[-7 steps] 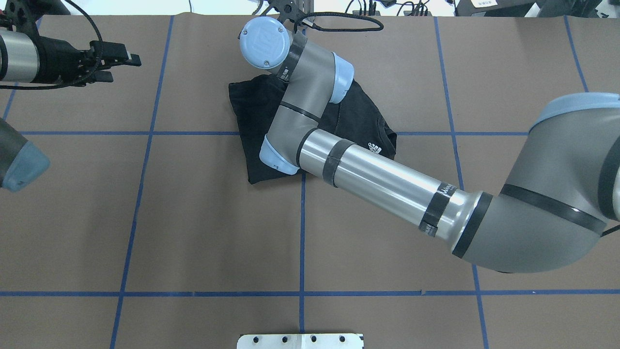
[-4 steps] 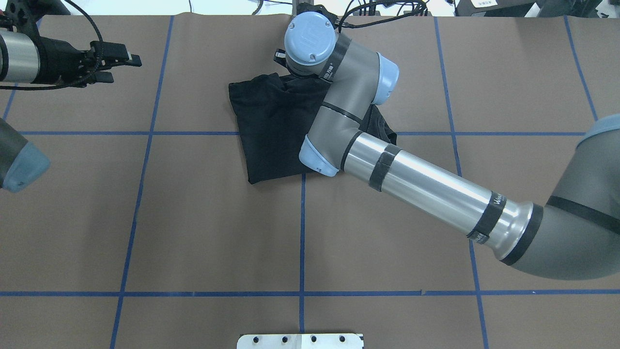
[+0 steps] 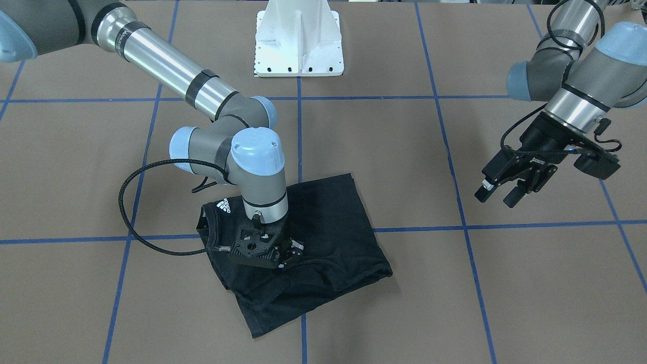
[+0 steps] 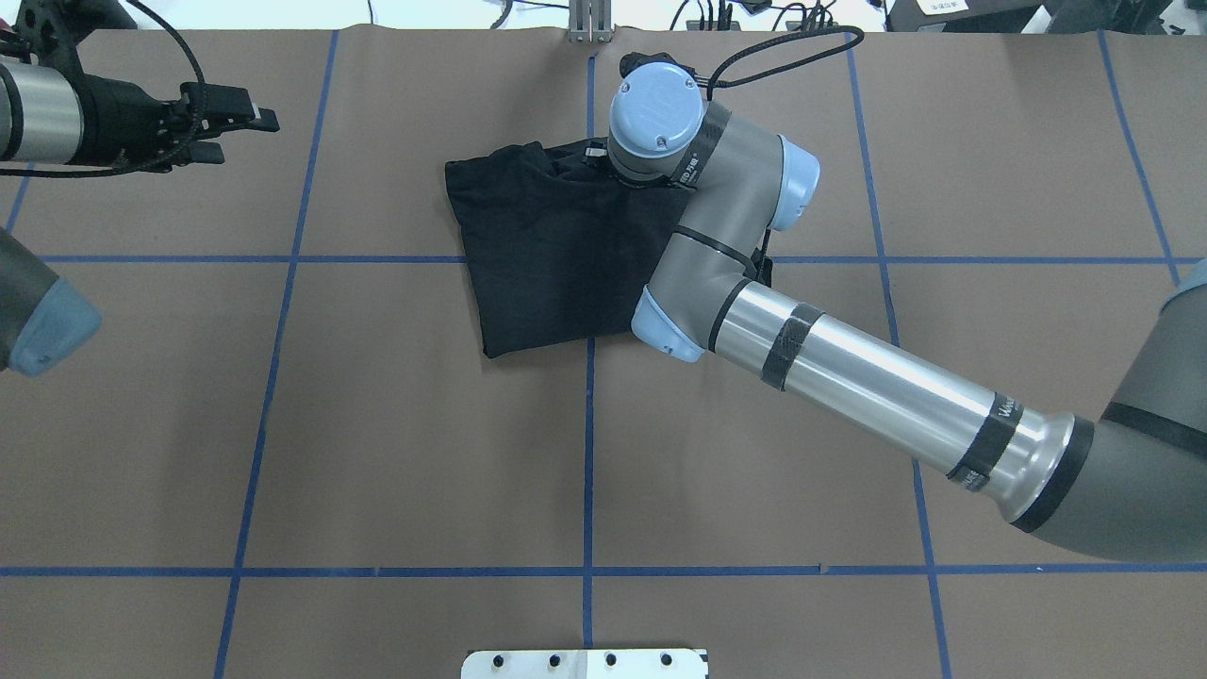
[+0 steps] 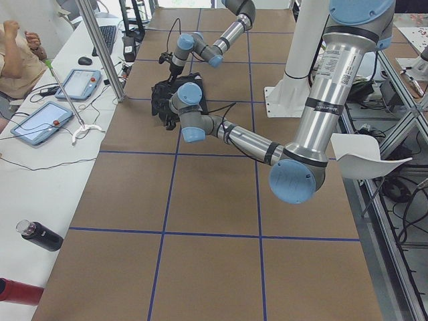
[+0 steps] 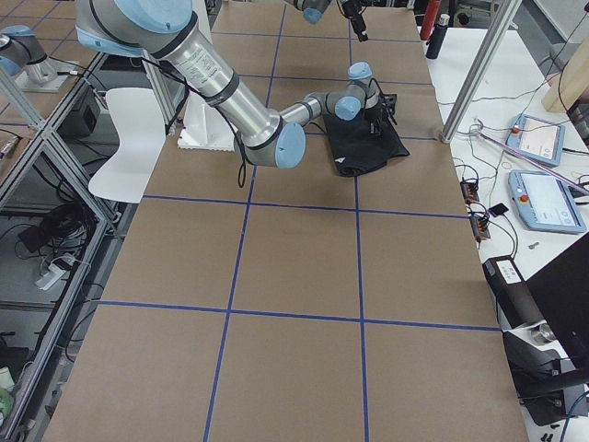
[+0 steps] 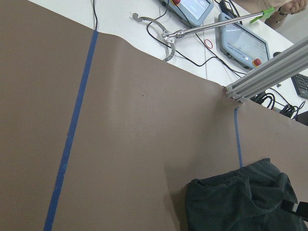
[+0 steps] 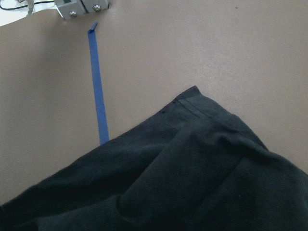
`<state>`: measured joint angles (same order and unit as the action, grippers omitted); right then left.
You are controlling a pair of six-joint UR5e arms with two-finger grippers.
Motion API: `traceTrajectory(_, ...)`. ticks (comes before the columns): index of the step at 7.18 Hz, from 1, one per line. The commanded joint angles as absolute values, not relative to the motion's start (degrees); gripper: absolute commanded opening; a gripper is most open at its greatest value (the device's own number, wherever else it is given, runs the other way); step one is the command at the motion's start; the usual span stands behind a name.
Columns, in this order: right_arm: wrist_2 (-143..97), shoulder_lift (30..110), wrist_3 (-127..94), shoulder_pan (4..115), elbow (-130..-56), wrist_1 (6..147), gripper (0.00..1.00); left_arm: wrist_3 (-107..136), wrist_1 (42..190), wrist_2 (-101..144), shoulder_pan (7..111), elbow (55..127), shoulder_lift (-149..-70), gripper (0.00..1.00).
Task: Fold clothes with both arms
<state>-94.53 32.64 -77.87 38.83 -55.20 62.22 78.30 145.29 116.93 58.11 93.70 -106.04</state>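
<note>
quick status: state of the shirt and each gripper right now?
T-shirt: folded over into a rough rectangle, rumpled along one edge, lying on the table.
right gripper: down on the T-shirt's rumpled edge; cannot tell whether open or shut.
left gripper: open, empty, in the air well to the side of the T-shirt.

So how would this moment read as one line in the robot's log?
right pincer: down on black T-shirt, grip unclear | left pincer: open, hovering apart over table | fold: unfinished, cloth rumpled
</note>
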Motion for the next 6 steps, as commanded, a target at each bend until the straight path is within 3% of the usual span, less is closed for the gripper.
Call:
traceTrajectory(1, -89.9, 24.3, -84.1, 38.4, -38.3, 49.8, 0.0, 78.3, 145.3, 116.9, 58.2, 94.0, -106.0, 1.0)
traceTrajectory(3, -86.3, 22.6, -85.3, 38.7, -34.5, 46.9, 0.0, 78.3, 145.3, 116.9, 58.2, 94.1, -105.9, 1.0)
traceTrajectory(6, -93.8, 23.1, -82.6, 43.9, -36.8, 47.5, 0.0, 78.3, 145.3, 116.9, 58.2, 94.0, -105.9, 1.0)
